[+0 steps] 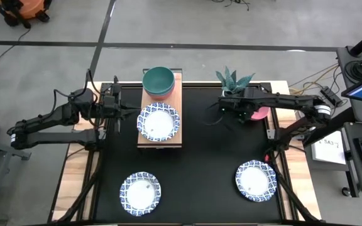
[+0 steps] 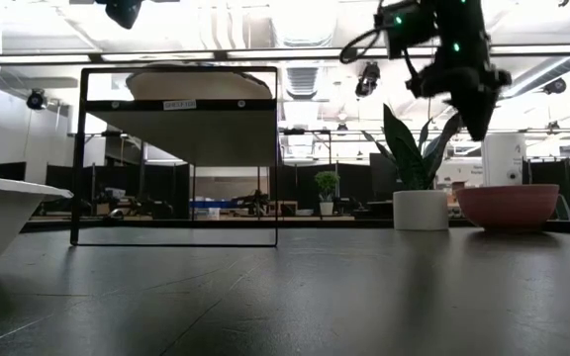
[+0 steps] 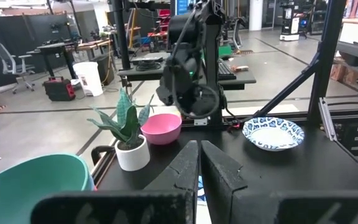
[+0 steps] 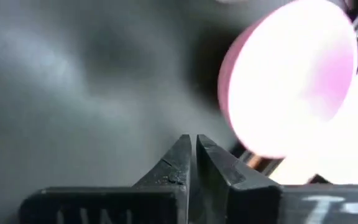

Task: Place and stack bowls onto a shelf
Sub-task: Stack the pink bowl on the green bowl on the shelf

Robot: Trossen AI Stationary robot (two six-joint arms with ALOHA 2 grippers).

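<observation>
The light-wood shelf (image 1: 144, 139) stands raised at the table's far middle. On it rest a patterned white dish (image 1: 159, 122) and, farther back, a stack of deep bowls with the green bowl (image 1: 158, 79) on top. Two more dishes lie on the table, near left (image 1: 140, 191) and near right (image 1: 256, 181). The pink bowl (image 1: 263, 113) sits on the table beside the plant pot. My left gripper (image 1: 128, 112) (image 3: 199, 158) hovers shut at the shelf's left side, next to the dish. My right gripper (image 2: 475, 117) (image 4: 193, 155) hangs shut just above and left of the pink bowl (image 2: 508, 206), pointing down.
A spiky plant in a white pot (image 1: 234, 81) (image 2: 421, 208) stands close to the pink bowl at the far right. In the low view the shelf shows as a black frame (image 2: 176, 158) with the dish on top. Bare black tabletop (image 1: 200, 169) lies between the near dishes.
</observation>
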